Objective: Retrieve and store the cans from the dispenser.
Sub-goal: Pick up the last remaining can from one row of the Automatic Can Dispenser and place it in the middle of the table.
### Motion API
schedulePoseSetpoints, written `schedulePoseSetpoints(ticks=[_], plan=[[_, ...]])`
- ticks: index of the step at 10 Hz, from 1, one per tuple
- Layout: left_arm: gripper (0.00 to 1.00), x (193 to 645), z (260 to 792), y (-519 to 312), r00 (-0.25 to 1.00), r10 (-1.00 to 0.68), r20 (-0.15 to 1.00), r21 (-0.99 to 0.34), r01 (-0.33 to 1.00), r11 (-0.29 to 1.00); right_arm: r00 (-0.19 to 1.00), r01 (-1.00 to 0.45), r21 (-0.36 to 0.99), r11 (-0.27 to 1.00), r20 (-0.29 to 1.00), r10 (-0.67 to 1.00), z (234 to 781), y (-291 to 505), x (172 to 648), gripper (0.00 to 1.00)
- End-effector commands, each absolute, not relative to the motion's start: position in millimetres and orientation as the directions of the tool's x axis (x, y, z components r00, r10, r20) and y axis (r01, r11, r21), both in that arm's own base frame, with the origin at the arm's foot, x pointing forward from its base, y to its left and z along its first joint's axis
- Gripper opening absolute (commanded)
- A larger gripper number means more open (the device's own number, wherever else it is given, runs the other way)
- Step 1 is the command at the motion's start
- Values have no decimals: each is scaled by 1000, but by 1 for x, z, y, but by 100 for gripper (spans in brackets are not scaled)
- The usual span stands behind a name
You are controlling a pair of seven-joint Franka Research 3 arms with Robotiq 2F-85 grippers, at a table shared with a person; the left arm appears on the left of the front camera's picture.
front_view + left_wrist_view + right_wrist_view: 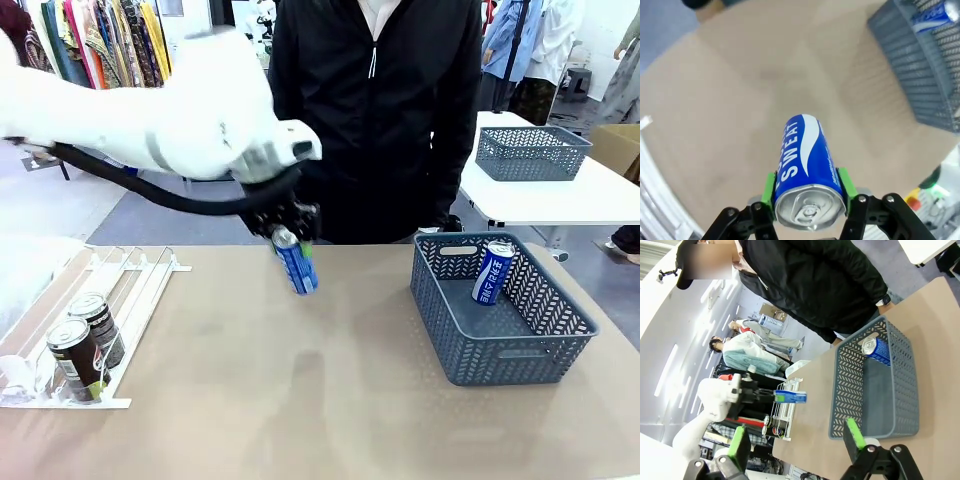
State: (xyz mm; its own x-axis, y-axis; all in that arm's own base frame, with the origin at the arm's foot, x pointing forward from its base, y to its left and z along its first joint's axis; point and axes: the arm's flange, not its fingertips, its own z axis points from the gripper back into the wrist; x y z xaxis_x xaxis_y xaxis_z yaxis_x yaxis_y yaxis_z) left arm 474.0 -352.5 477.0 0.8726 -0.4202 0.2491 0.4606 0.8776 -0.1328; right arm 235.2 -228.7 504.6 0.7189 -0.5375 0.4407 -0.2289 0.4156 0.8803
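While left gripper [808, 186] pinches it, blue can [802, 160] hangs above table [300, 400] | right gripper [796, 432]: released

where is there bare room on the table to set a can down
Bare: the tabletop between the rack and the basket, under the blue can in the left gripper, and most of the basket floor. Crowded: the rack's low end, two dark cans.

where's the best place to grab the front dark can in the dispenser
Probably around its upper body, from above: the front dark can stands upright at the dispenser's low end, top clear of the rails. A second dark can sits right behind, so pinch across the lane.
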Motion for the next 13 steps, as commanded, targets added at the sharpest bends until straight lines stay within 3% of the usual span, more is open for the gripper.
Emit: schedulePoseSetpoints(ticks=[1,3,8,9,10,11,13], plan=[[0,466,449,-371,847,-493,199,-51,512,858,702,-261,872,414,466,-539,507,-229,238,100],[0,457,427,-385,786,-606,121,30,607,794,702,-261,872,414,466,-539,507,-229,238,100],[0,460,422,-387,780,-623,61,12,623,782,702,-261,872,414,466,-539,507,-229,238,100],[33,461,422,-386,783,-620,57,15,620,784,702,-261,872,414,466,-539,507,-229,238,100],[90,461,422,-386,782,-621,51,14,621,784,702,-261,872,414,466,-539,507,-229,238,100],[100,461,422,-387,783,-620,50,13,620,784,702,-261,872,414,466,-539,507,-229,238,100],[100,462,422,-386,785,-616,58,11,617,787,702,-261,872,414,466,-539,507,-229,238,100]])
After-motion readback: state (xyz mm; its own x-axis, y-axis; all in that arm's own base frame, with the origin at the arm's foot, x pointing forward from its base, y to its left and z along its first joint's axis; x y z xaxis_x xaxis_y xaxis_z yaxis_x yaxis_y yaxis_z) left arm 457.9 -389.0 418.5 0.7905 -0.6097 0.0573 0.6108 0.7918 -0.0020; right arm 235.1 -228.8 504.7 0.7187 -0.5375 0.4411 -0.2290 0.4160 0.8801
